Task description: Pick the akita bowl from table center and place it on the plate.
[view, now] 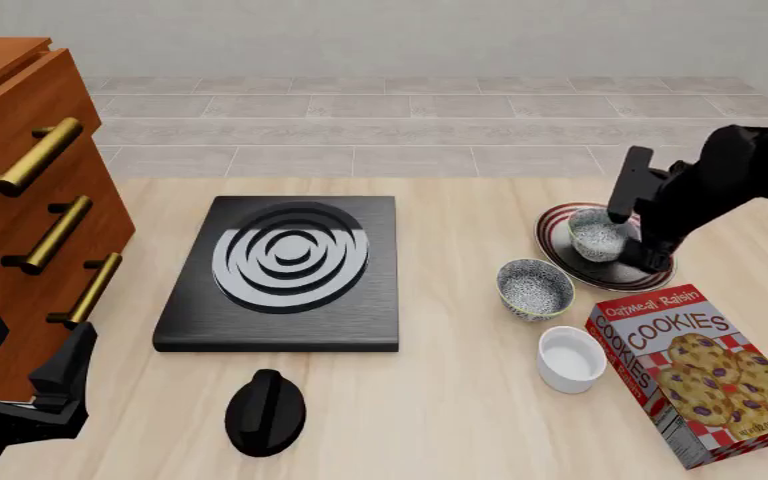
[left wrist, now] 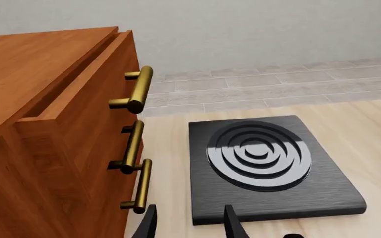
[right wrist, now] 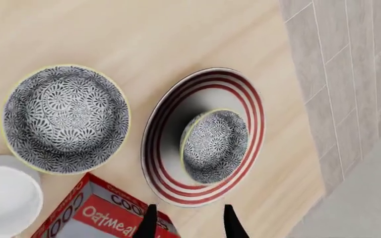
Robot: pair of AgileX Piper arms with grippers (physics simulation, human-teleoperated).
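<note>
Pale wooden table [view: 464,420], grey tiled floor beyond its far edge.

The akita bowl [view: 598,235], small, round and deep with a grey-white speckled inside and pale rim, sits on the round shallow white plate with red concentric stripes [view: 555,222], at the table's right side. In the right wrist view the bowl [right wrist: 214,146] rests inside the plate's [right wrist: 167,129] striped ring, off-centre toward one side.

An identical speckled twin bowl [view: 535,287] stands on the table just beside the plate, nearer the camera and slightly left. A plain white ramekin [view: 572,358] is in front of that. A red and white box of oatmeal raisin cookies [view: 691,370] lies flat at the right, its far corner close to the plate.

Right gripper [view: 640,215]: black, hanging over the plate's right portion. Jaws spread apart, nothing between them; the bowl sits free below.

Left gripper [view: 24,375]: low at the near left corner, fingers apart, holding nothing.

Centre-left: a black square stove slab with a silvery ringed burner [view: 288,265]. A black round knob [view: 265,410] lies in front of it. At far left, an orange-brown wooden drawer cabinet [view: 11,130] with brass bar handles [view: 31,155]; top drawer slightly pulled out in the left wrist view.
</note>
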